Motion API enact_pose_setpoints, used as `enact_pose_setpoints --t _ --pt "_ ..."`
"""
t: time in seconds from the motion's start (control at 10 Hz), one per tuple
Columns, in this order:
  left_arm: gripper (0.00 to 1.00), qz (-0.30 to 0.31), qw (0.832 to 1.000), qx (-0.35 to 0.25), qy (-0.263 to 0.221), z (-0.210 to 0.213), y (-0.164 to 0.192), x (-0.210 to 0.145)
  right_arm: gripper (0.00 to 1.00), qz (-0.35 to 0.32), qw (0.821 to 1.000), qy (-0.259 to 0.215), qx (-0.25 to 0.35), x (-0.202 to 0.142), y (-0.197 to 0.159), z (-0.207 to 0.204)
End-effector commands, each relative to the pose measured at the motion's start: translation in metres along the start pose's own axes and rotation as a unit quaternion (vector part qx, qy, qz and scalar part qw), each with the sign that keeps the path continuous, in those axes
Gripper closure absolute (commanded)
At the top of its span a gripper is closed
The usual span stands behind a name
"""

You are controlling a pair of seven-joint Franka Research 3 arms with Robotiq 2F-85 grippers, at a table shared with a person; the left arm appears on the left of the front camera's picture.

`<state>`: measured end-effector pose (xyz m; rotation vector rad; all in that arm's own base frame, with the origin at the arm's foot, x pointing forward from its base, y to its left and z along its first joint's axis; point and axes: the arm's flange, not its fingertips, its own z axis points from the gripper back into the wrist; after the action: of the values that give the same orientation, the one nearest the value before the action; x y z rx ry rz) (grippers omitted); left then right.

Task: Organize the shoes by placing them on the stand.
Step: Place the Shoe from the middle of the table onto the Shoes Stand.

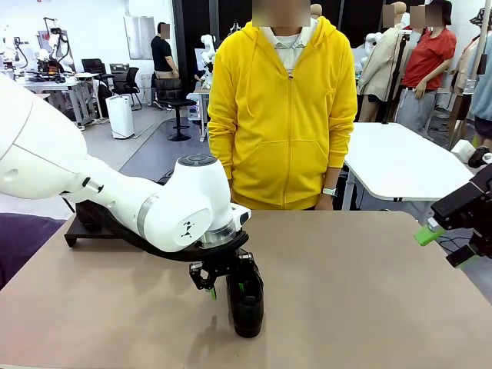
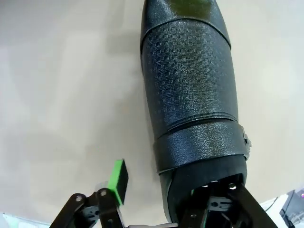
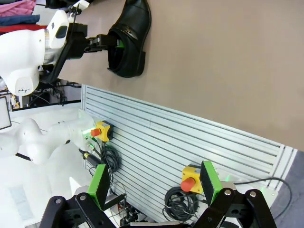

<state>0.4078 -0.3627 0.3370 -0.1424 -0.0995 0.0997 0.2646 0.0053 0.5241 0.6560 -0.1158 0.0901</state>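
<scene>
Straddling the side wall of the loafer lying mid-table, toe pointing away along the fingers, the left gripper stands part-closed around it, stand behind; right gripper wide, empty.

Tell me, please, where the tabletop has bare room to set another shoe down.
The tabletop lies bare between the shoe and the right hand, and along the person's edge. It is crowded around the left hand at the shoe, back to the stand.
</scene>
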Motion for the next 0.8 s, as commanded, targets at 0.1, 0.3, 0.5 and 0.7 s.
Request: enact_pose_setpoints --t 0.1,0.3,0.5,0.7 --pt "1.00 0.002 1.000 0.006 -0.014 0.008 -0.005 -0.001 0.00 0.004 1.000 -0.002 0.013 0.001 0.001 0.003" --pt "1.00 -0.008 1.000 0.002 -0.023 0.021 -0.004 -0.007 0.00 0.004 1.000 -0.002 0.013 0.001 0.001 0.003" --pt "1.00 -0.035 0.999 -0.013 -0.028 0.043 -0.004 -0.014 0.00 0.004 1.000 -0.002 0.013 0.001 0.001 0.003" --pt "1.00 -0.091 0.995 -0.035 -0.028 0.084 -0.004 -0.022 0.00 0.004 1.000 -0.002 0.013 0.001 0.001 0.003"
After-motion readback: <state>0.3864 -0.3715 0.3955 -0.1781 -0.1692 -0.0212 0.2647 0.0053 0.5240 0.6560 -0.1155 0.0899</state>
